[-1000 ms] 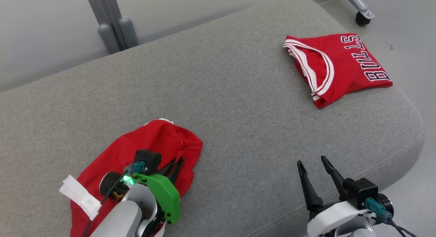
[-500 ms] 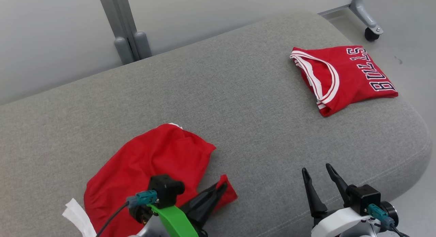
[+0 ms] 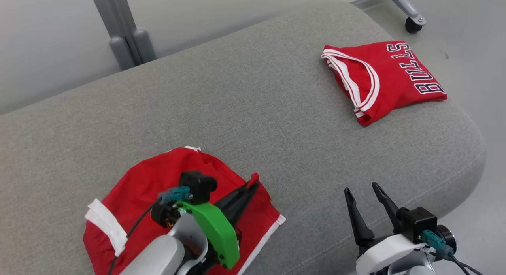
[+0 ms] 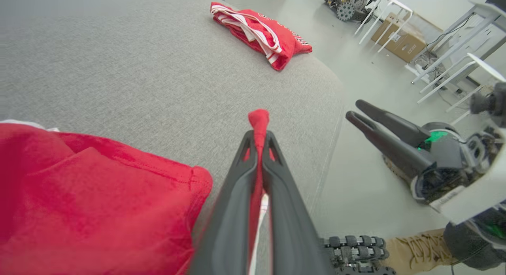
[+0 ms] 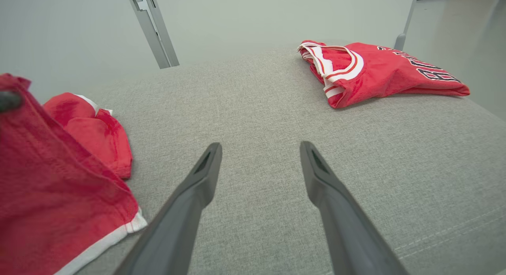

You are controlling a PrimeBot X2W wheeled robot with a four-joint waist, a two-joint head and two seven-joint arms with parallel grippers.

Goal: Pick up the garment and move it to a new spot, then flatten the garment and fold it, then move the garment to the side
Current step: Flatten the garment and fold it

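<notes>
Pinching a fold of red cloth between its two dark fingers, the left gripper holds a corner of the garment raised at the near left of the grey cushion. Seen from the left wrist, the jaws are pressed together on the fabric, and a small red tuft pokes out past the tips. The rest of the garment, red with white trim, lies crumpled on the cushion to the left of the grip. From the right wrist, the lifted part slopes down to a white-hemmed edge that rests on the cushion.

At the near right, the right gripper hovers over the cushion's near edge with its fingers spread wide and nothing between them, well apart from the garment.

A second red top, a folded jersey with white-striped trim and dark lettering, lies at the far right of the cushion, well away from both grippers. Beyond the far edge a grey post stands on the left, and a caster wheel sits on the pale floor at the far right. A tan boot shows at the bottom of the left wrist view.
</notes>
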